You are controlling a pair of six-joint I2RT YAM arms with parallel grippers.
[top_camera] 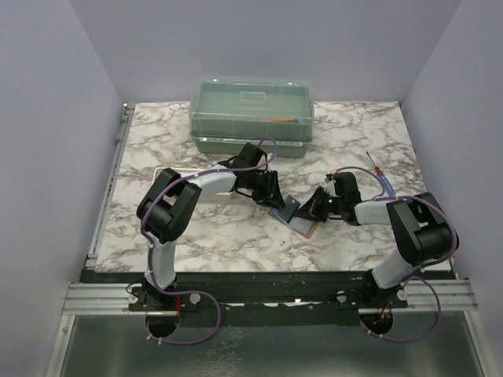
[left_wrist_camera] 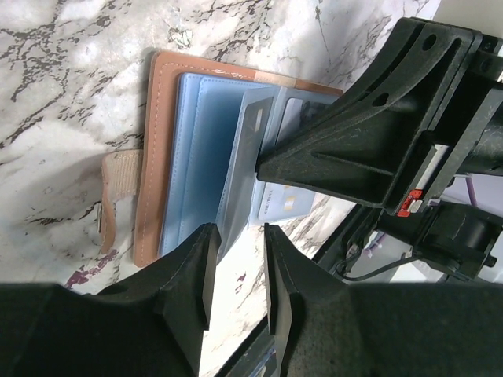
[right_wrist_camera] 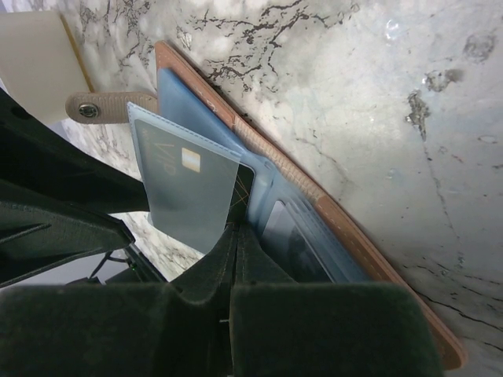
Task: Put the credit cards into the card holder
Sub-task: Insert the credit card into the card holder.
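The brown card holder (top_camera: 297,218) lies open mid-table between both grippers, its blue pockets (left_wrist_camera: 196,157) facing up. A bluish-grey leaf (right_wrist_camera: 189,184) stands up from its fold, and a credit card's chip shows on it. My right gripper (right_wrist_camera: 238,234) is shut at that leaf's lower corner (top_camera: 313,210). A pale credit card (left_wrist_camera: 287,203) lies in the holder's clear pocket, under the right gripper's body. My left gripper (left_wrist_camera: 240,236) hovers just off the holder's edge (top_camera: 277,198), open, with the leaf's edge between its pads.
A translucent green lidded box (top_camera: 253,110) stands at the back. A white tray (top_camera: 167,174) lies partly behind the left arm. A thin red-handled tool (top_camera: 380,177) rests at the right. The holder's snap tab (left_wrist_camera: 118,181) is at the end by the left gripper.
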